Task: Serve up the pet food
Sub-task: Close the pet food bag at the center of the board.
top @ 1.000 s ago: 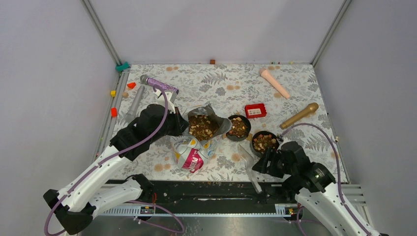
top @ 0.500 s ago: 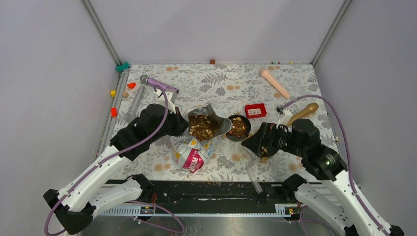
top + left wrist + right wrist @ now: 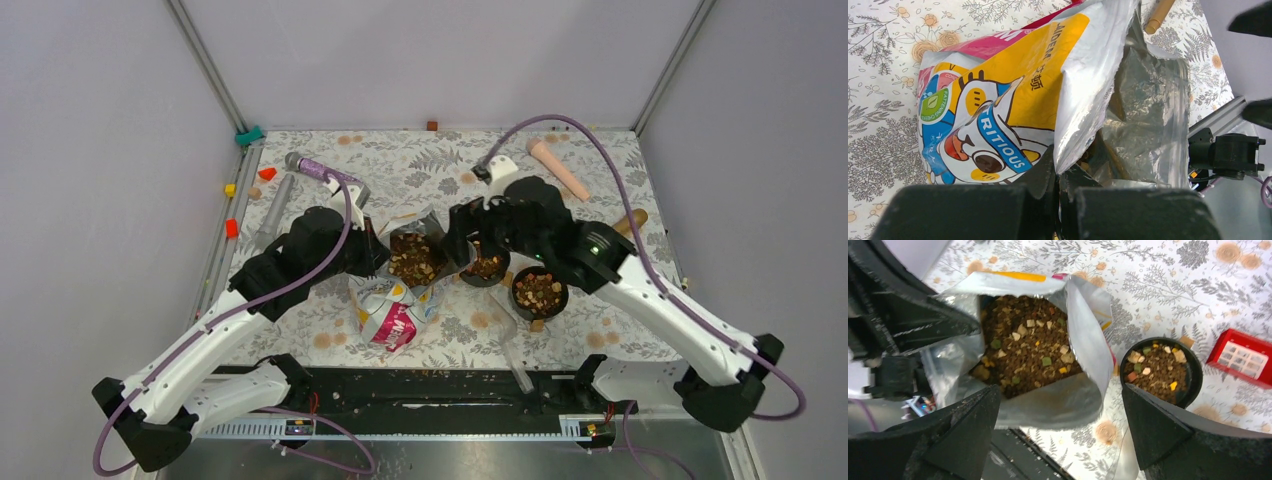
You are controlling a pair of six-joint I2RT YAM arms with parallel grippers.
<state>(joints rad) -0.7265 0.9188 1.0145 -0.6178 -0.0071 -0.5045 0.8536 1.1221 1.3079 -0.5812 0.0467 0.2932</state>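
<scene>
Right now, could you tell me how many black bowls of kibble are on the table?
2. The far bowl sits just right of the open bag, partly under the right gripper; the near bowl is right of that, closer to the arm bases. No others show.

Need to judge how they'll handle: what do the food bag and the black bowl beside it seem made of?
Bag: thin plastic-foil laminate, it seems; glossy printed outside, crinkled mirror-silver lining. Bowl: rigid, smooth, dark with a slight sheen, likely plastic or glazed ceramic; the look cannot settle which.

Legible txt on pet food bag [image 3: 1013, 100]: "TRITIOUS".
</scene>
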